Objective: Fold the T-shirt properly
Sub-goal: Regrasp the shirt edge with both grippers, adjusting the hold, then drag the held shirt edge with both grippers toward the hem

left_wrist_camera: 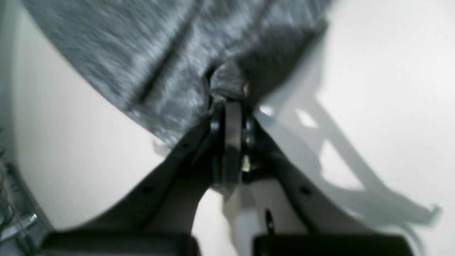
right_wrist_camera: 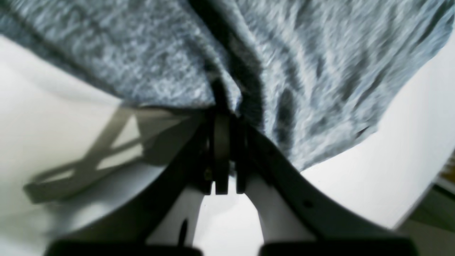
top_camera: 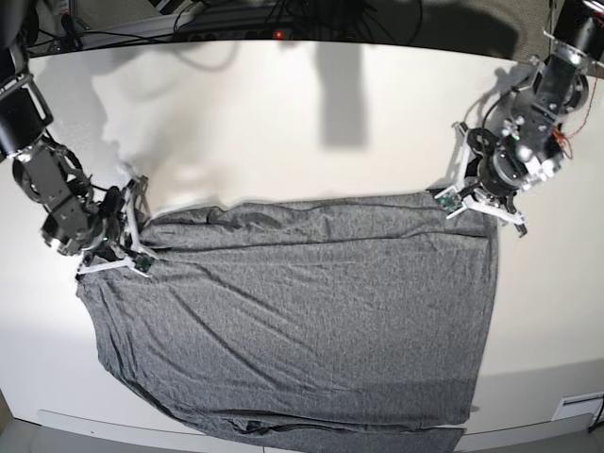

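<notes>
The T-shirt (top_camera: pixel 302 311) lies spread across the white table (top_camera: pixel 283 123), covering most of its near half. The fabric is heather-grey knit, plain, with no print visible. In the base view it forms a broad, roughly rectangular panel: the far edge runs almost straight between the two grippers, while the near edge reaches the table's front edge and a strip of cloth drapes over it. Shallow wrinkles run across the upper portion — most densely near the far-left corner of that view — and the lower portion lies smoother. The sleeves cannot be told apart from the body.

The left gripper (left_wrist_camera: pixel 227 94) is closed on the T-shirt (left_wrist_camera: pixel 149 53); the left wrist view shows a small bunch of cloth pinched between the closed jaws at the garment's edge. In the base view this is the far-right corner of the panel.

The right gripper (right_wrist_camera: pixel 222 106) is likewise closed on the T-shirt (right_wrist_camera: pixel 320 71) — the right wrist view shows a fold of fabric drawn down into the meeting jaws. In the base view this grip sits at the far-left corner.

Both wrist views are blurred; seam detail is not legible.
</notes>
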You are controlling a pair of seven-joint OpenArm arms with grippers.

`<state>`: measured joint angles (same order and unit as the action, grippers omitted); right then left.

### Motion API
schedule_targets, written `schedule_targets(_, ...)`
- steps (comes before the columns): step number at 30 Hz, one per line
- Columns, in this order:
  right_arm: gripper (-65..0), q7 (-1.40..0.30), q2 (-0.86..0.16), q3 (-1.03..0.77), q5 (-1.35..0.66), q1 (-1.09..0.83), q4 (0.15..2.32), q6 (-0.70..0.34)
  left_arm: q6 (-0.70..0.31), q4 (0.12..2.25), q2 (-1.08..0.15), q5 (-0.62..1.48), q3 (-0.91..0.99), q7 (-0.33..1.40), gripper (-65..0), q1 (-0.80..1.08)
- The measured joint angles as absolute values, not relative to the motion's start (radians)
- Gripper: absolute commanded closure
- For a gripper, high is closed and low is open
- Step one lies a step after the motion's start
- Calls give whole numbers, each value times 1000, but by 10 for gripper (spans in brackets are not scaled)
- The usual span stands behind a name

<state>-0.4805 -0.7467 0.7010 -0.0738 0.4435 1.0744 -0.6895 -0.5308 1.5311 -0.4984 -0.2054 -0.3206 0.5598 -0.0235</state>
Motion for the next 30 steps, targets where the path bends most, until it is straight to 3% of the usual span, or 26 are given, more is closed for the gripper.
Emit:
schedule_targets(5,0,-512,-795,702,-218,495,1069,-704,-524,1580,-496,-117,-204,554,0,-78)
schedule_targets(15,0,-521,-769,703,-133,551,1069,-705,-499,1508,-496,-110,-185,490,0,-145)
schedule_targets(21,0,-450,-700,702,-41,584,997,-640,-470,1372,-476,-107,-185,447,0,-225)
schedule_targets(30,0,-350,-601,701,-24,710,741,-624,-467,1177,-410,-103,-184,412,0,-355)
